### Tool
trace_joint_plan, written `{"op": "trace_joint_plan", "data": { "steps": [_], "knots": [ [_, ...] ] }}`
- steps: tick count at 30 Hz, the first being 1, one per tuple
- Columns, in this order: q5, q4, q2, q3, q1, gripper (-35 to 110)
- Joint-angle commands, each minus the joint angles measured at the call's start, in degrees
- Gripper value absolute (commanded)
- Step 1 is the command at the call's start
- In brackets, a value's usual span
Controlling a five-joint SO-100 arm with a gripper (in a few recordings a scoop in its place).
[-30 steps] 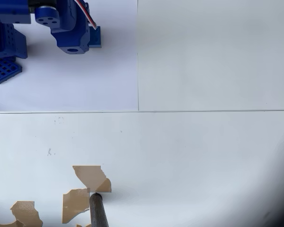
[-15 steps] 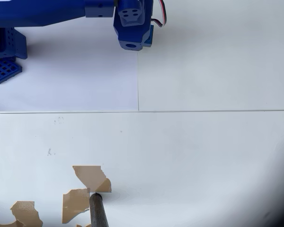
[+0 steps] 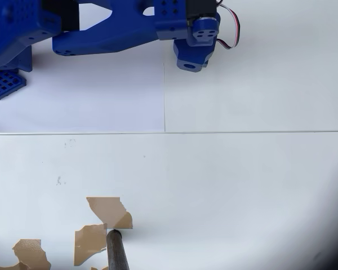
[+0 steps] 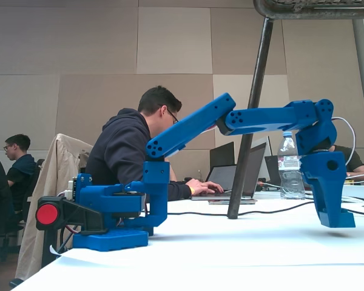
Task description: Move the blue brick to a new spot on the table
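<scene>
The blue brick is out of view in both views. My blue gripper (image 3: 190,61) hangs near the top middle of the overhead view, pointing straight down at the white table (image 3: 242,185). In the fixed view the gripper (image 4: 338,219) hovers a little above the table (image 4: 230,254) at the far right, at the end of the stretched-out arm. Its fingers look like one closed block from the side, and whether anything sits between them is hidden.
The arm's base (image 4: 109,212) and a blue grid plate (image 3: 4,83) stand at the left. Torn brown tape patches (image 3: 108,211) and a dark pole (image 3: 117,253) sit at the lower left. Behind the table are a seated person (image 4: 127,151), laptops and a water bottle (image 4: 288,163).
The arm has reached out and the gripper has travelled to the right along the top of the overhead view, from the upper left to past the vertical seam.
</scene>
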Motion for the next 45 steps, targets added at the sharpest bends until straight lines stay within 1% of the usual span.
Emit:
{"op": "trace_joint_plan", "data": {
  "steps": [1, 8, 12, 15, 20, 23, 28, 30, 34, 35, 39, 45],
  "knots": [
    [0.88, 0.88, 0.53, -7.65, 0.44, 4],
    [1.23, 1.14, -1.23, -7.82, 1.76, 26],
    [0.88, 1.41, 0.18, -5.89, 2.64, 29],
    [1.05, 1.49, 7.56, 1.32, 2.81, 29],
    [2.02, 1.23, 29.44, 21.45, 1.58, 27],
    [1.93, 0.35, 45.62, 37.44, -0.53, 25],
    [2.20, -2.99, 76.38, 68.82, -5.98, 21],
    [2.02, -3.08, 89.03, 80.86, -8.44, 18],
    [0.70, -2.02, 112.15, 101.87, -11.34, 5],
    [0.00, -1.67, 116.81, 105.73, -11.25, 1],
    [-5.89, -1.58, 132.98, 118.39, -6.42, 0],
    [-12.13, -7.21, 140.19, 127.53, 0.53, 0]
  ]
}}
